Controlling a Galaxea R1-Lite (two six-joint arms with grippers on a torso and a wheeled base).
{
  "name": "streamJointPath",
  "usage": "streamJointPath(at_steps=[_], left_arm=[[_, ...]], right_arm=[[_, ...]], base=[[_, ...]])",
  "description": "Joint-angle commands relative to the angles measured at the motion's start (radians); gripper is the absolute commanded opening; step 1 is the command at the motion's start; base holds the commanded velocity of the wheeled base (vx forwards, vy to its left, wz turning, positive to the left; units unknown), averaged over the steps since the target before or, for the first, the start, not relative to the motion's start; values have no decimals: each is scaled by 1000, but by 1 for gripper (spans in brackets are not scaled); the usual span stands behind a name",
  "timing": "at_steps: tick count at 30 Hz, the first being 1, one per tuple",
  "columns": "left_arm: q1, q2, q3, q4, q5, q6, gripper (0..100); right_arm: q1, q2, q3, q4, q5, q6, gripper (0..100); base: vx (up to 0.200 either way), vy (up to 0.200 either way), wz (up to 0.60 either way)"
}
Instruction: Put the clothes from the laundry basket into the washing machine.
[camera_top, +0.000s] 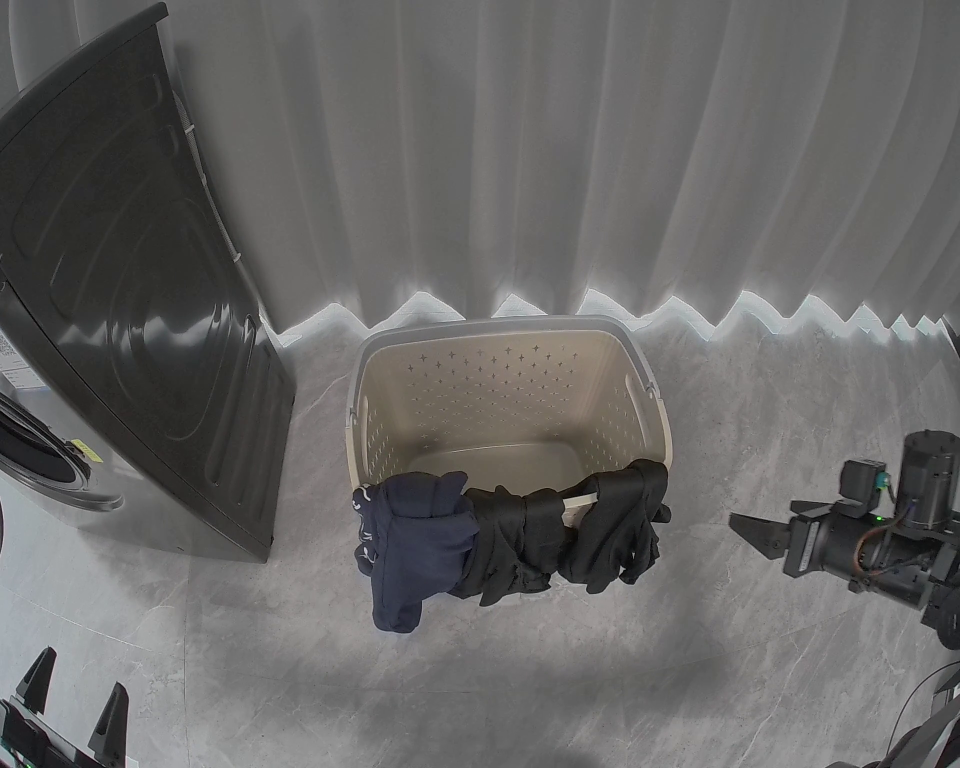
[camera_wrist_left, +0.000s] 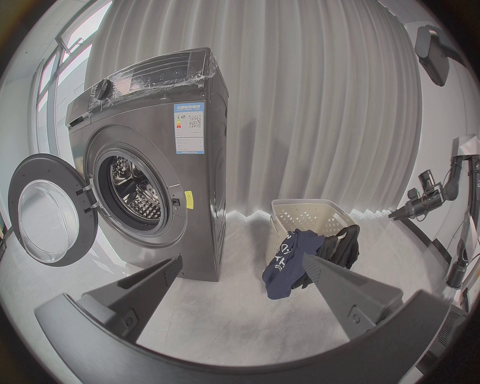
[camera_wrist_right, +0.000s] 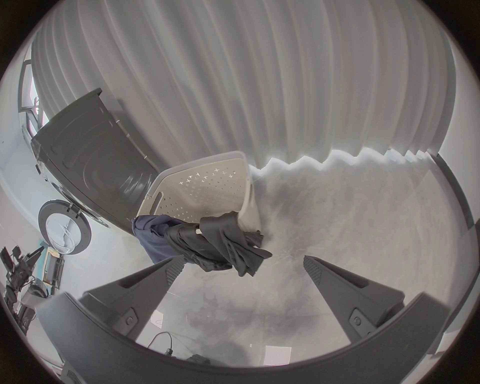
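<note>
Navy and black clothes drape the near rim of the laundry basket, beside the washing machine, cut off at the head view's edge. The left end effector and right end effector gape wide, empty.

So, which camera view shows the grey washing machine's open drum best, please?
The left wrist view: it faces the grey front-loading washing machine, showing its steel drum and round door swung open. The head view shows mostly its side panel and a sliver of the opening; the right wrist view shows its side and the door.
</note>
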Motion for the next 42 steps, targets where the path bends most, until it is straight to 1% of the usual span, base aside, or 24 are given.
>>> streamJointPath(at_steps=[1,8,14,17,18,23,25,27,33,39,42], left_arm=[[0,-10,16,0,0,-1,100],[0,-10,16,0,0,-3,100],[0,-10,16,0,0,-1,100],[0,-10,16,0,0,-3,100],[0,-10,16,0,0,-3,100],[0,-10,16,0,0,-3,100],[0,-10,16,0,0,-3,100],[0,-10,16,0,0,-3,100],[0,-10,16,0,0,-3,100],[0,-10,16,0,0,-3,100],[0,-10,16,0,0,-4,100]], right_arm=[[59,224,-96,-33,-12,19,100],[64,338,-165,-39,-12,21,100],[110,411,-201,-76,-15,19,100],[115,437,-214,-83,-21,19,100],[119,464,-226,-102,-32,16,100],[144,536,-240,-168,-33,12,100],[144,548,-246,-178,-33,12,100],[144,580,-272,-203,-33,10,100],[136,641,-326,-226,-35,2,100],[139,692,-352,-241,-33,-4,100],[133,727,-395,-252,-33,-4,100]], base=[[0,0,0],[0,0,0],[0,0,0],[0,0,0],[0,0,0],[0,0,0],[0,0,0],[0,0,0],[0,0,0],[0,0,0],[0,0,0]])
